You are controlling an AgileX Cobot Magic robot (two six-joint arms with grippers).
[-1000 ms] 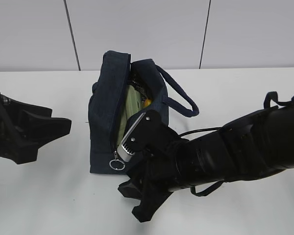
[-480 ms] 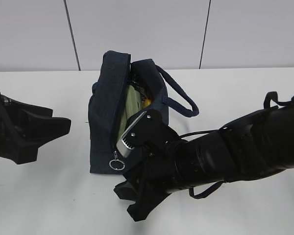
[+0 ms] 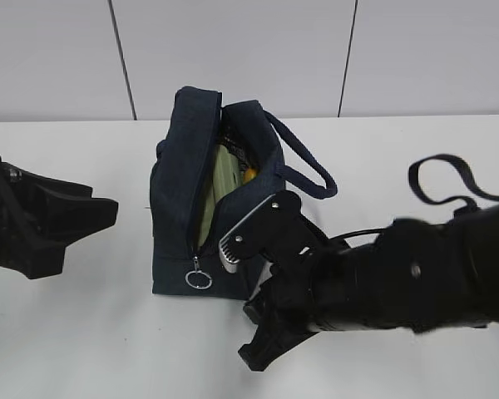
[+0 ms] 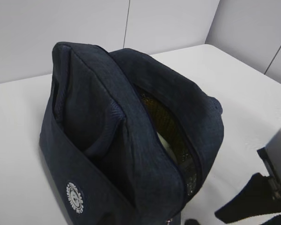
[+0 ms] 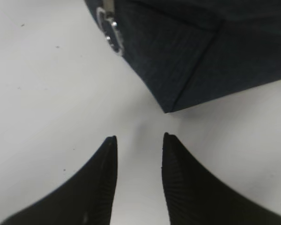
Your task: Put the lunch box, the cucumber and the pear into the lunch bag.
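Note:
The navy lunch bag (image 3: pixel 179 199) stands open at the table's middle, its ring pull (image 3: pixel 199 280) hanging at the near end. Inside show the lunch box's pale green lid (image 3: pixel 220 191) and a bit of the yellow pear (image 3: pixel 249 174). The cucumber is hidden. My right gripper (image 3: pixel 258 356) is open and empty, low over the table just off the bag's near right corner. In the right wrist view (image 5: pixel 139 138) the corner of the bag (image 5: pixel 196 47) and the ring pull (image 5: pixel 110 33) lie ahead of it. My left gripper (image 3: pixel 100 208) sits left of the bag, apart from it, fingers spread and empty.
The bag's padded handle (image 3: pixel 312 170) loops out to the right, above my right arm. A black cable loop (image 3: pixel 437 179) stands up from that arm. White table (image 3: pixel 83 332) all round, grey wall behind. The left wrist view shows the bag (image 4: pixel 122 131) and my right arm (image 4: pixel 271 187).
My right arm has drawn back to the right, away from the ring pull, and its gripper now sits off the bag's near right corner. The left arm and bag have not moved.

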